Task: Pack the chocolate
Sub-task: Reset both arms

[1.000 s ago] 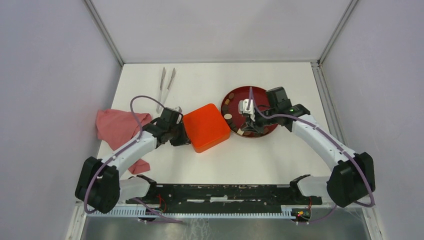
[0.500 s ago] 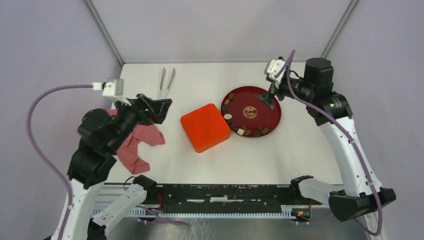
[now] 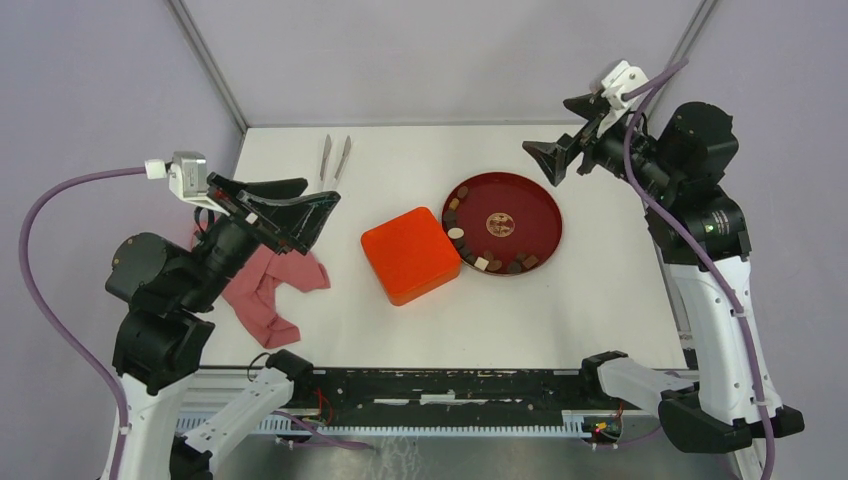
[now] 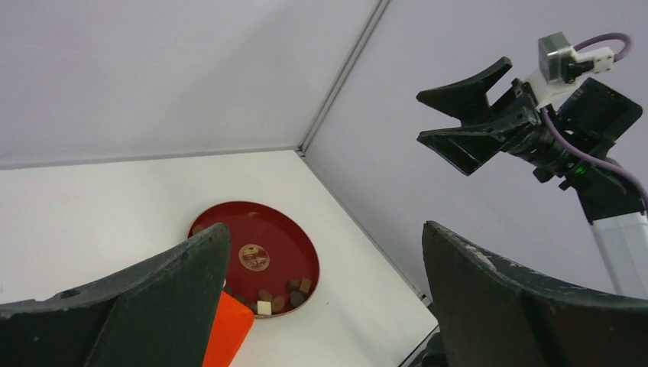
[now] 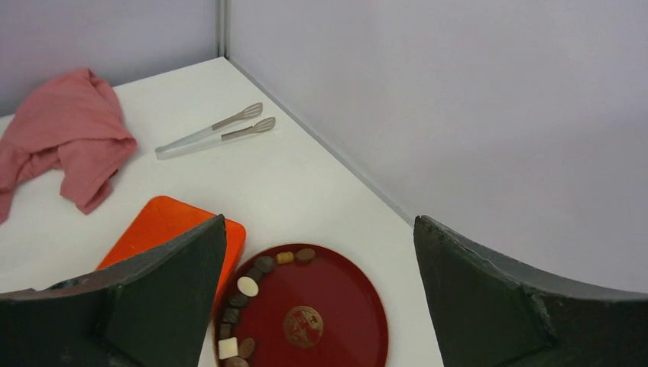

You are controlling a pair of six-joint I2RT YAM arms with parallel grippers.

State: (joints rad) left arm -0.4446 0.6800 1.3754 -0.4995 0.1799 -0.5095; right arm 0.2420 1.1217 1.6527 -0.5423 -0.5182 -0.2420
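Several small chocolate pieces (image 3: 470, 252), dark brown, mid brown and cream-white, lie along the left and near rim of a round dark-red plate (image 3: 525, 215). Touching the plate's left side is a shut orange square box (image 3: 410, 255). My left gripper (image 3: 318, 195) hangs open high above the table's left side, nothing between its fingers. My right gripper (image 3: 547, 125) is open and empty too, raised above the far right corner. The right wrist view looks down past its gripper (image 5: 319, 222) at the chocolate (image 5: 248, 287) and the box (image 5: 160, 225). The left wrist view shows the chocolate (image 4: 286, 290) beyond its gripper (image 4: 325, 229).
Metal tongs (image 3: 335, 157) lie at the back of the table, left of centre. A crumpled pink cloth (image 3: 265, 285) sits at the left edge under my left arm. Grey walls close in the back and both sides.
Both arms have lifted high off the table, the left from beside the box, the right from over the plate. Both grippers have opened wide. The pink cloth has not moved.
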